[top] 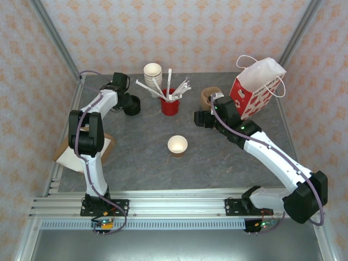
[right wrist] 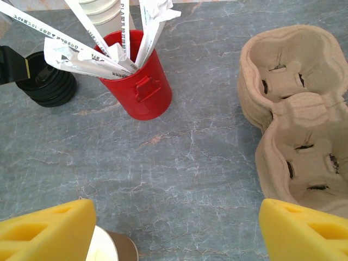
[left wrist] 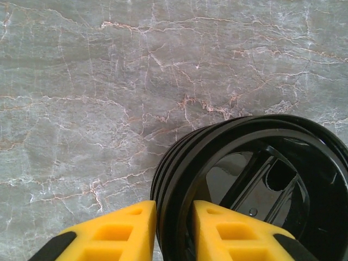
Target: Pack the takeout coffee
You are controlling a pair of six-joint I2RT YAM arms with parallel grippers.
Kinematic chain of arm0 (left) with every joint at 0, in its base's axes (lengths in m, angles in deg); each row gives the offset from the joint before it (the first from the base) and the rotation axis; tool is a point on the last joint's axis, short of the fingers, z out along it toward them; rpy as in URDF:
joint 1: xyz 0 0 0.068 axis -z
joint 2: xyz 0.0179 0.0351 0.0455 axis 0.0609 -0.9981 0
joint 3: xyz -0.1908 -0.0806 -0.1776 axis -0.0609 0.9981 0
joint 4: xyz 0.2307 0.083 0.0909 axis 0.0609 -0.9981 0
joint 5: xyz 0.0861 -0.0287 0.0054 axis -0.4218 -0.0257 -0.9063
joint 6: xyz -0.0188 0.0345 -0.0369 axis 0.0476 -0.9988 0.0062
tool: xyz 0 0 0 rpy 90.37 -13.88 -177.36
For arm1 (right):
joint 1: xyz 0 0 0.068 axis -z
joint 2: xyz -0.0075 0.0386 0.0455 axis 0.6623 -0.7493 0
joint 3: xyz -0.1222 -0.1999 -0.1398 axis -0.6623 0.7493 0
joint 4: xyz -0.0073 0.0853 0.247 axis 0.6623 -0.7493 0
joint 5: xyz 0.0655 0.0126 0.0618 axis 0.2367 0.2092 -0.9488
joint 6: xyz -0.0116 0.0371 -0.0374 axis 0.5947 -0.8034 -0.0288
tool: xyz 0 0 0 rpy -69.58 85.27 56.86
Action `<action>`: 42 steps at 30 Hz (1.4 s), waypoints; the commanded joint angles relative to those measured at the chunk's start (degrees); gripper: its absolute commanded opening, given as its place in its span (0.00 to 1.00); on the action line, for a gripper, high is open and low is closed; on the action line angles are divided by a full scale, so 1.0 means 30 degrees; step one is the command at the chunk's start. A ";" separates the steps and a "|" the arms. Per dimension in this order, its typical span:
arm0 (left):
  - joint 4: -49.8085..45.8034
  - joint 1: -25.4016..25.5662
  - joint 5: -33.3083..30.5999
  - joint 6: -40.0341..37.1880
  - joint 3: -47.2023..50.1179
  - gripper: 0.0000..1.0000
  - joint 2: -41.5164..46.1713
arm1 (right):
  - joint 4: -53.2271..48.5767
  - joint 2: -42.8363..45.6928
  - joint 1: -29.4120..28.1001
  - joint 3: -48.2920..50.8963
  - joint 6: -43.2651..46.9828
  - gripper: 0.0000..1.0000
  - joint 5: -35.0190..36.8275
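The surface [left wrist: 81,109] looks like smooth grey stone, veined in white and rust, with a dull sheen. The red holder [right wrist: 142,81] on it seems to be smooth satin plastic, and the straws [right wrist: 81,57] in it wear crinkled white printed paper. Left of the holder, the stacked lids [left wrist: 228,157] are glossy, ribbed black plastic. Right of it, the cup carrier [right wrist: 296,103] is rough, matt tan moulded pulp; further right, the bag [top: 255,87] is white-and-red paper. Nearer than the holder, the lone cup [top: 177,144] is cream paper. The jaws of the left gripper [left wrist: 175,217] and right gripper [right wrist: 176,212] are matt yellow plastic.
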 commanded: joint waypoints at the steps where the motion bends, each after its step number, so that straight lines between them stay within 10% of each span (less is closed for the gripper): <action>1: -0.0541 -0.0232 0.0217 -0.0093 -0.0699 0.22 0.0076 | -0.0086 0.0299 -0.0060 -0.0199 0.0031 0.79 0.0075; 42: -0.1539 -0.0231 -0.0074 -0.0884 -0.1667 0.15 -0.0525 | -0.0148 0.0049 -0.0071 0.0007 -0.0125 0.79 0.0083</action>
